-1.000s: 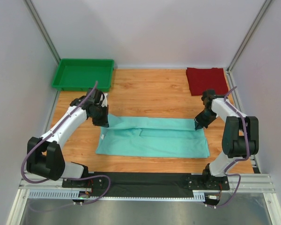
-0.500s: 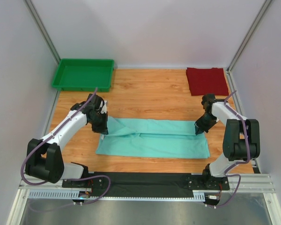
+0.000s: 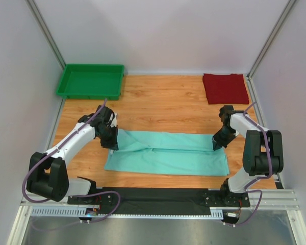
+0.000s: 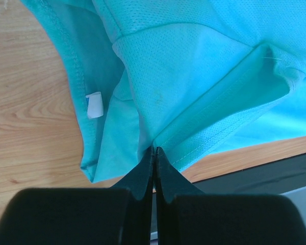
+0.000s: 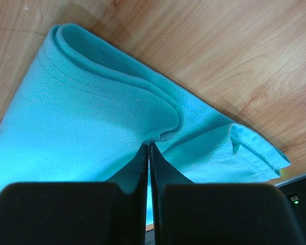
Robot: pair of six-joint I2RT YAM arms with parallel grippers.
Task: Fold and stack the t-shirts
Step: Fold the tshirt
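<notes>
Left gripper (image 3: 112,147), right gripper (image 3: 214,146) tight on mint t-shirt (image 3: 168,155)'s ends

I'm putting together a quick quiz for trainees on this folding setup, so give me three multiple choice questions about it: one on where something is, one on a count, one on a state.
1. Where on the table does the dark red t-shirt lie?
A. far right corner
B. near left corner
C. centre

2. How many t-shirts are in view?
A. one
B. two
C. three

3. How do the left gripper and right gripper stand?
A. both open above the cloth
B. both shut on the mint t-shirt
C. one open, one shut

Answers:
1 A: the top view shows it folded by the far right wall.
2 B: one dark red, one mint.
3 B: each wrist view shows the jaws closed on a mint fold.
</notes>
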